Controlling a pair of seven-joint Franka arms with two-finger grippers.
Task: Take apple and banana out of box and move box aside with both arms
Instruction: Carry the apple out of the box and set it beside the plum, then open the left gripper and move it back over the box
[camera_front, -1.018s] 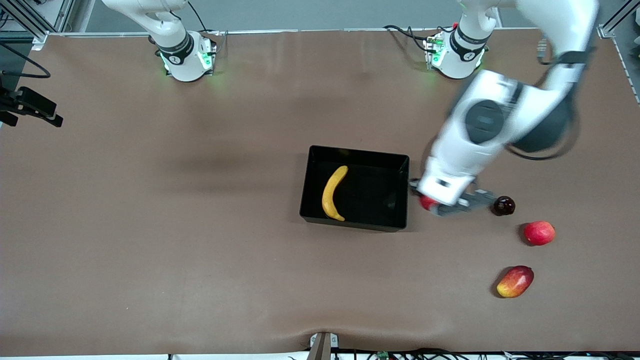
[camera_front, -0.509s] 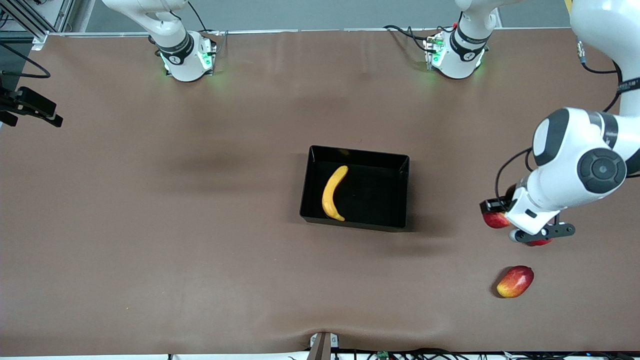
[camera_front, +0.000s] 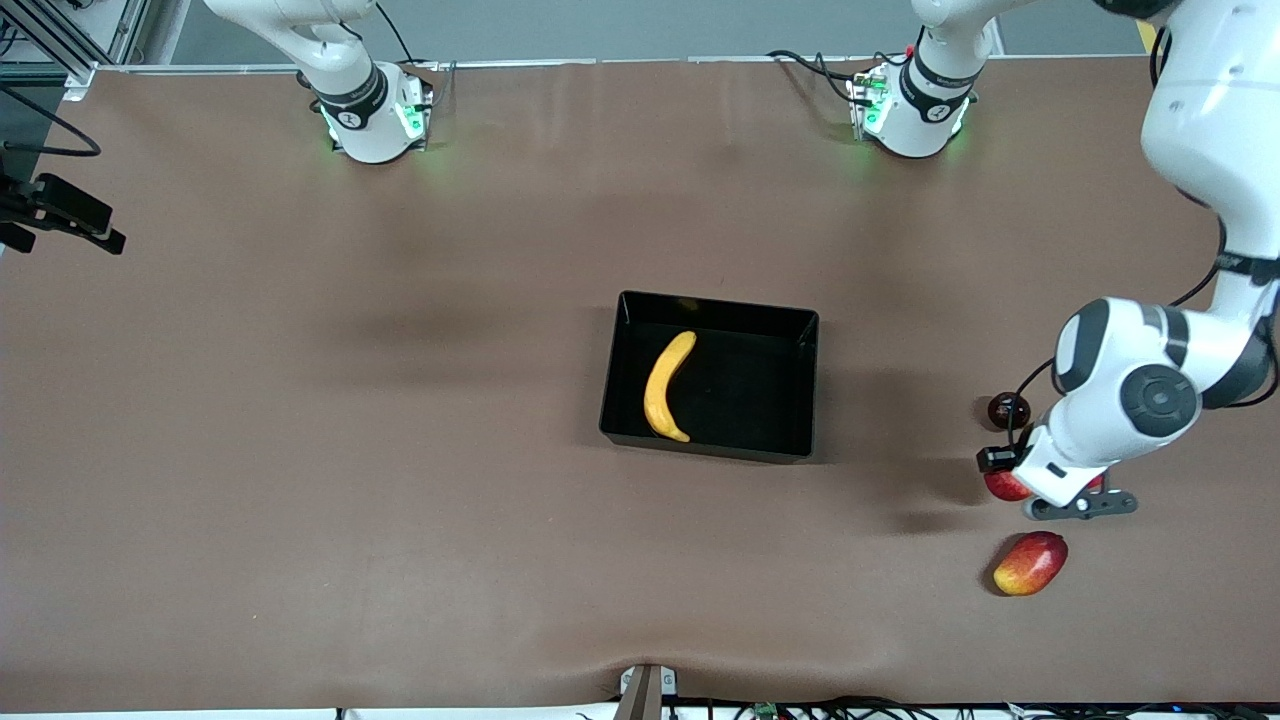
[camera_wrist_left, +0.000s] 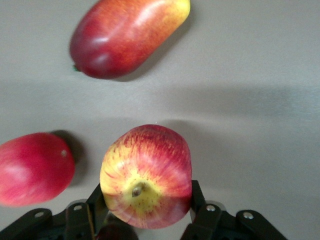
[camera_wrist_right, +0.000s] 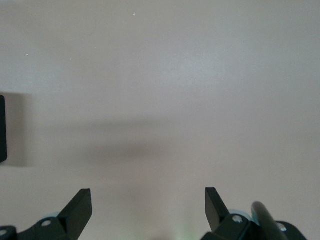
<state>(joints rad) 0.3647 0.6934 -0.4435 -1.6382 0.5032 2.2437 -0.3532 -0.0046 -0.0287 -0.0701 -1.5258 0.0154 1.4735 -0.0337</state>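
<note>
My left gripper is shut on the small red apple with a yellowish patch, over the table at the left arm's end. In the left wrist view the apple sits between the two black fingers. The black box stands mid-table with the yellow banana lying inside it. My right gripper is open and empty over bare table, at the left edge of the front view; an edge of the box shows in its wrist view.
Loose fruits lie by the held apple: a plain red round fruit, mostly hidden under the left arm in the front view, an oval red-and-yellow mango nearer the camera, and a small dark round fruit farther from it.
My left gripper carried the apple from beside the box toward the left arm's end, over the loose fruits, and has come down toward the mango. The right arm has not moved.
</note>
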